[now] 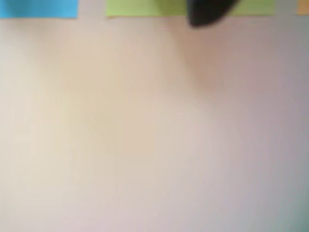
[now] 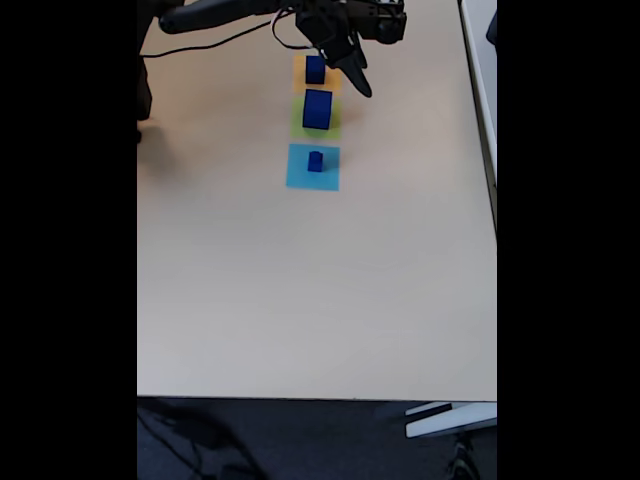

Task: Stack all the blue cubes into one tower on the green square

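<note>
A big pale table [image 2: 300,300] fills the fixed view, and near its top three blue cubes sit in a line, each on its own paper: a middle-sized one [image 2: 316,69] on the orange square [image 2: 300,66], the biggest [image 2: 317,108] on the green square [image 2: 299,123] and the smallest [image 2: 315,161] on the light-blue square [image 2: 300,178]. The biggest probably sits on green as the tower's bottom. The gripper [image 2: 357,80] hangs at the top beside the cubes, holding nothing, and I cannot tell how wide its jaws are.

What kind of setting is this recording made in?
Probably an office or lab bench set up for a stacking test: a plain beige table on dark carpet, coloured paper squares in a row, each bearing one of the blue cubes, and the gripper above them.
</note>
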Robot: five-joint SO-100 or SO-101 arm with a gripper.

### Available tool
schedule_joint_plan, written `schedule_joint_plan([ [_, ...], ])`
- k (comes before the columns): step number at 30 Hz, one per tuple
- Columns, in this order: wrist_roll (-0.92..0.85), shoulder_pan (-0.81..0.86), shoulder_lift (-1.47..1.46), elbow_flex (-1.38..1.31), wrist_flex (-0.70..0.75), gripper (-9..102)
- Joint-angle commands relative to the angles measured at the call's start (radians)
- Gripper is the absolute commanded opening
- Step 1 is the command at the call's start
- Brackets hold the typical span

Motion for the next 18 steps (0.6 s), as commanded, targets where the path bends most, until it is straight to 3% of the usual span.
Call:
schedule_joint_plan([
  [1, 0.092, -0.063, 0.098, -0.054, 0.018, 29],
  [6, 0.291, -0.127, 0.081, -0.057, 0.144, 29],
  [12, 0.333, -0.163, 0.077, -0.055, 0.163, 29],
  [15, 0.333, -0.183, 0.075, -0.063, 0.163, 35],
  [18, 0.322, -0.207, 0.06, -0.063, 0.163, 51],
])
